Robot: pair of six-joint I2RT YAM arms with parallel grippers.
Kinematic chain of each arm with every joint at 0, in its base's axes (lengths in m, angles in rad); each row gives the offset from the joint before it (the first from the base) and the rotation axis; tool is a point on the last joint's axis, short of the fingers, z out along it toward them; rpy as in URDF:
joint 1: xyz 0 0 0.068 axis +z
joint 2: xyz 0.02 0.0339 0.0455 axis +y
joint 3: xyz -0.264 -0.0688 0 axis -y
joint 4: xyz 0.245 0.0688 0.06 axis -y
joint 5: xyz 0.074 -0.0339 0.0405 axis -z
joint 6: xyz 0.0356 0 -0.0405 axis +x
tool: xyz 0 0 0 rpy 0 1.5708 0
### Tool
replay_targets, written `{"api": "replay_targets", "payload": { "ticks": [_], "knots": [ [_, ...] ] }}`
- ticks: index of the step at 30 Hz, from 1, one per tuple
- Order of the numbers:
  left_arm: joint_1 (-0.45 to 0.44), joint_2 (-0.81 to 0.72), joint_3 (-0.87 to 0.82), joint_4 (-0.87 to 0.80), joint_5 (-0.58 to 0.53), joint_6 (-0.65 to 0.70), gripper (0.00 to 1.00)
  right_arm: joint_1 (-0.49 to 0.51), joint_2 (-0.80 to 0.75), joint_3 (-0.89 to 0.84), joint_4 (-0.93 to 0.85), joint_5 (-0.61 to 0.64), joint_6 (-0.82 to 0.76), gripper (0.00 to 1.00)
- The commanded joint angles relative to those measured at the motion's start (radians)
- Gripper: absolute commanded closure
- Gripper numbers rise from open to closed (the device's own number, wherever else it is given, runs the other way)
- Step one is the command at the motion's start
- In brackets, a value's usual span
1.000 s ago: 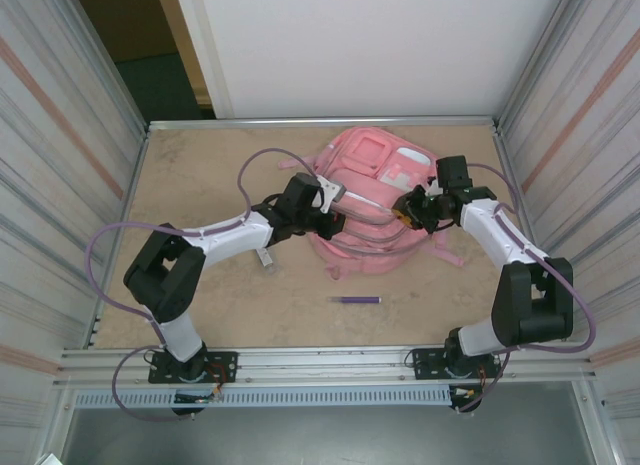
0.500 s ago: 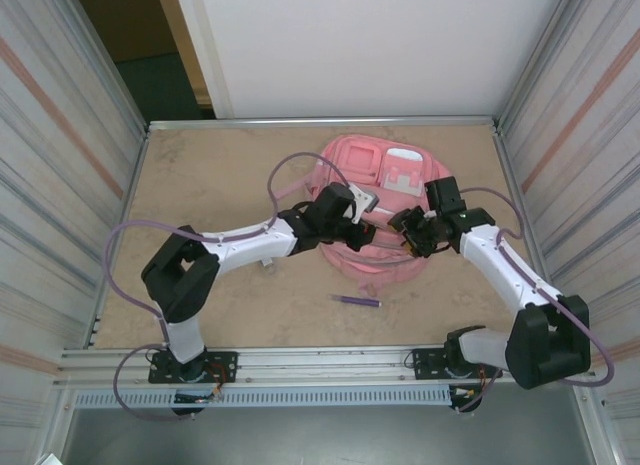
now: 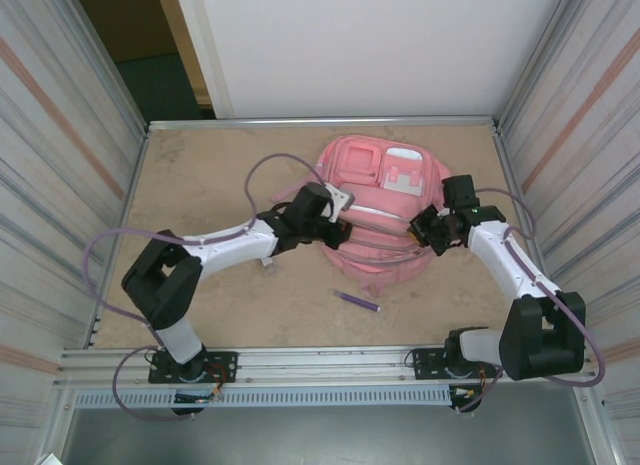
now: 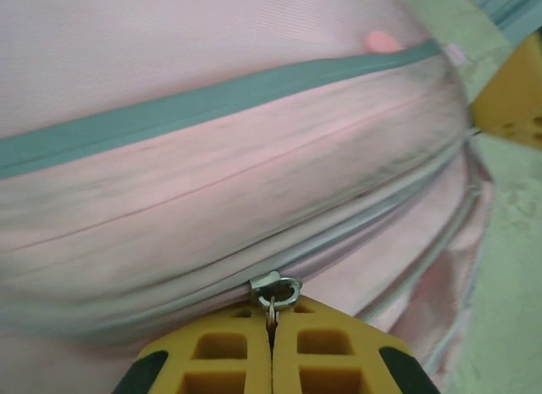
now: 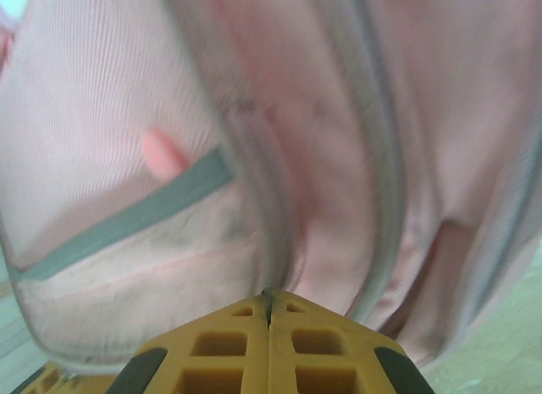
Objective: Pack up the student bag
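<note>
Could make out nothing through blur between the flush-pressed pads of the right gripper (image 5: 269, 299). Found the student bag (image 3: 372, 200), ribbed pink fabric with grey zips, slumped on the table (image 3: 200, 175) between both arms. Saw the left gripper (image 4: 272, 313) clamped on its metal zipper pull (image 4: 275, 290).

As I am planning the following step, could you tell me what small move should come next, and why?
Probably slide the left hand a little along the zip line: it is shut on the zipper pull, the right hand is shut on nothing at the student bag, the zip looks closed, and the purple pen lies on the table.
</note>
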Motion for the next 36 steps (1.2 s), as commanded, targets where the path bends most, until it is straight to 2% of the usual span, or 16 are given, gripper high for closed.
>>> {"api": "replay_targets", "payload": {
  "ticks": [1,4,5,7,9,12,14,18,20,22,23,25,26,28,32,36],
  "knots": [
    [0.049,-0.088,-0.043,-0.030,-0.049,0.061,1.00,-0.043,0.026,0.054,-0.028,0.040,-0.105,1.00],
    [0.064,-0.089,-0.052,-0.043,-0.035,0.082,1.00,-0.062,0.060,0.087,-0.051,-0.020,-0.133,1.00],
    [0.060,-0.084,-0.048,-0.043,-0.018,0.078,1.00,-0.061,0.062,0.092,-0.055,-0.039,-0.125,0.93],
    [0.039,-0.071,-0.030,-0.032,0.014,0.062,1.00,-0.033,0.041,0.097,-0.081,-0.024,-0.078,0.56],
    [0.005,-0.056,-0.004,-0.024,0.021,0.051,1.00,0.027,0.000,0.104,-0.125,0.079,-0.022,0.46],
    [-0.049,-0.035,0.034,0.009,0.027,0.025,1.00,0.158,-0.084,0.081,-0.139,0.223,0.107,0.37],
    [-0.078,-0.019,0.060,0.029,0.039,0.007,1.00,0.214,-0.119,0.050,-0.127,0.257,0.234,0.35],
    [-0.125,0.007,0.089,0.103,0.071,-0.049,1.00,0.254,-0.115,-0.001,-0.030,0.209,0.316,0.34],
    [-0.142,0.025,0.095,0.138,0.094,-0.065,1.00,0.255,-0.071,0.004,-0.019,0.200,0.306,0.36],
    [-0.148,0.043,0.105,0.146,0.101,-0.066,1.00,0.253,-0.016,0.015,0.004,0.179,0.273,0.43],
    [-0.146,0.048,0.107,0.144,0.098,-0.068,1.00,0.251,0.009,0.019,0.021,0.158,0.253,0.49],
    [-0.138,0.045,0.096,0.138,0.092,-0.066,1.00,0.249,0.046,0.024,0.047,0.126,0.217,0.74],
    [-0.129,0.035,0.085,0.133,0.086,-0.061,1.00,0.247,0.058,0.027,0.047,0.122,0.200,0.82],
    [-0.108,0.006,0.054,0.118,0.065,-0.047,1.00,0.243,0.064,0.036,0.034,0.149,0.151,0.92],
    [-0.046,-0.072,-0.029,0.057,-0.004,0.015,1.00,0.194,0.072,0.072,-0.015,0.164,0.036,1.00],
    [0.043,-0.111,-0.091,-0.012,-0.030,0.072,1.00,0.111,0.088,0.110,-0.051,0.087,-0.078,1.00]
  ]
}}
